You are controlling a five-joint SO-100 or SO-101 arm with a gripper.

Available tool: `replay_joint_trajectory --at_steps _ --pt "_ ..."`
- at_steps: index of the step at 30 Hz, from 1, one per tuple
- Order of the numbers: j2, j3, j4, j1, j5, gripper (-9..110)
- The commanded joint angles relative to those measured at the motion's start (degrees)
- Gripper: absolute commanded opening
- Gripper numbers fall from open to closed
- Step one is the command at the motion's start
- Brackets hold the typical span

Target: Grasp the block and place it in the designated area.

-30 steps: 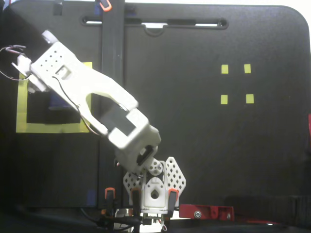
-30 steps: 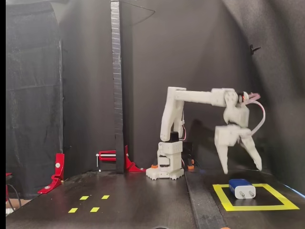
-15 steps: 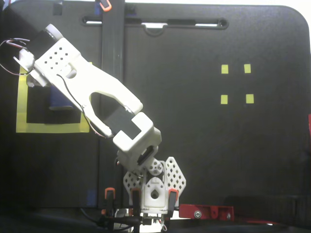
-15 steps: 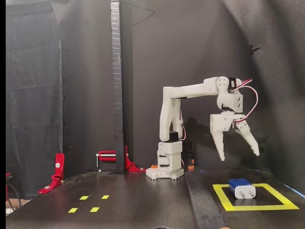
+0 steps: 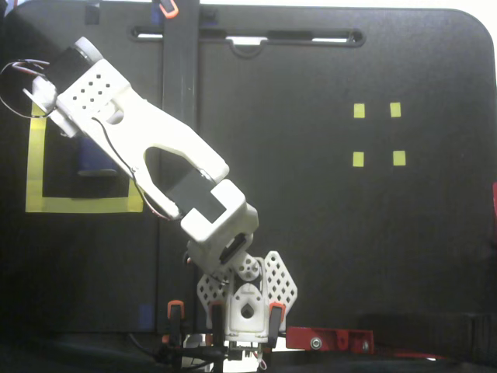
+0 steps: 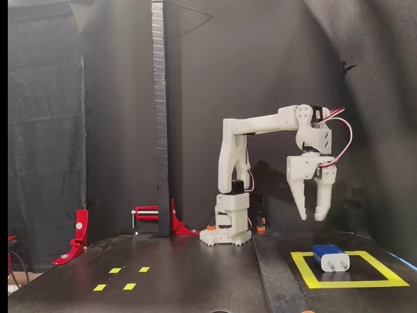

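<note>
In a fixed view from the side the tool [image 6: 311, 214] hangs well above the bench [image 6: 195, 274], fingers pointing down and drawn nearly together with only a narrow gap between the tips; it holds nothing. From the tool, the block [image 6: 331, 257] sits at about 5 o'clock, lying flat on the black interior of the designated area [image 6: 306, 268], its two silvery prongs facing the camera. In a fixed view from above the arm [image 5: 147, 155] covers only part of the block, leaving a good blue patch [image 5: 95, 160] inside the yellow frame [image 5: 78, 204].

By my reading the placing is done and the step in hand is to pull clear. To do it well, lift straight up or hold height first, then fold toward the base [image 6: 225, 236] at 8 o'clock, so that the fingertips and the trailing wires [image 6: 340, 140] never sweep low over the block
</note>
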Motion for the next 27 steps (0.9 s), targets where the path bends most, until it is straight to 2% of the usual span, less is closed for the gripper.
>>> replay_joint_trajectory --at_steps 1,6,9,16,24,27 --pt "2.99 -2.29 -0.09 0.26 -0.09 0" --pt "2.99 -2.29 -0.88 0.44 1.23 0" --pt "2.99 -2.29 -2.81 0.44 5.71 0" --pt "2.81 -2.2 -7.38 0.79 27.95 0" --pt "2.81 -2.29 -6.59 2.02 55.99 0" --pt "2.81 -2.2 -4.66 2.02 60.38 0"
